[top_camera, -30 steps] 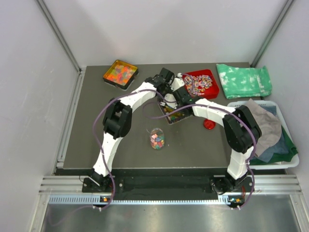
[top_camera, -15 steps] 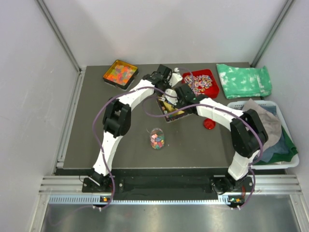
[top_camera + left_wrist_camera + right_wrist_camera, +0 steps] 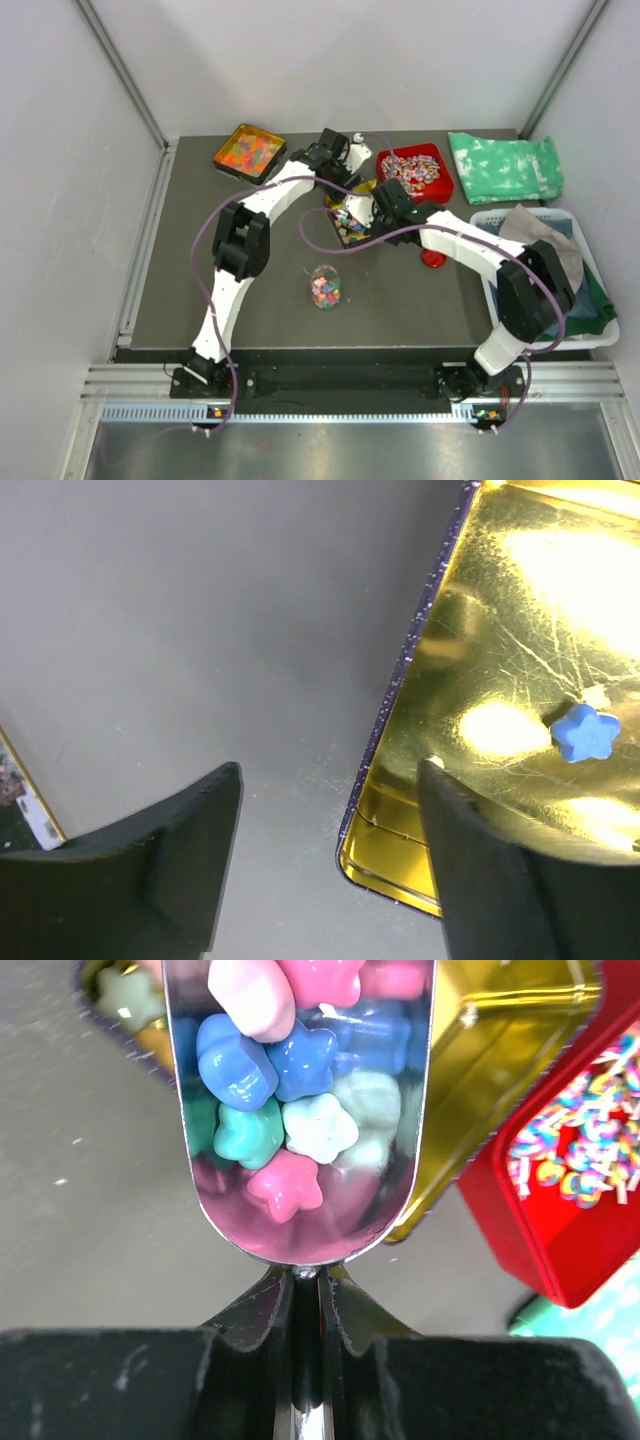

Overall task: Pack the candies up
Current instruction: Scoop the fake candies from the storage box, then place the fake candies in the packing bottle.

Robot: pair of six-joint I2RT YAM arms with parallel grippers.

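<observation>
Right gripper (image 3: pixel 305 1305) is pinching the scoop (image 3: pixel 300 1245) handle as I am holding candies (image 3: pixel 290 1120) level against spills, left gripper (image 3: pixel 330 780) hanging spread over the gold tin (image 3: pixel 480 680) rim.

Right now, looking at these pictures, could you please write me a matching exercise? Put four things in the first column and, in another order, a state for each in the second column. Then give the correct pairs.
Column one
1. scoop
2. glass jar
3. red tray
4. left tool

Column two
A. open, holding nothing
B. gripped by the right tool, loaded with candies
C. filled with striped wrapped sweets
D. stands apart from both tools, candies inside

Pairs: 1-B, 2-D, 3-C, 4-A
</observation>
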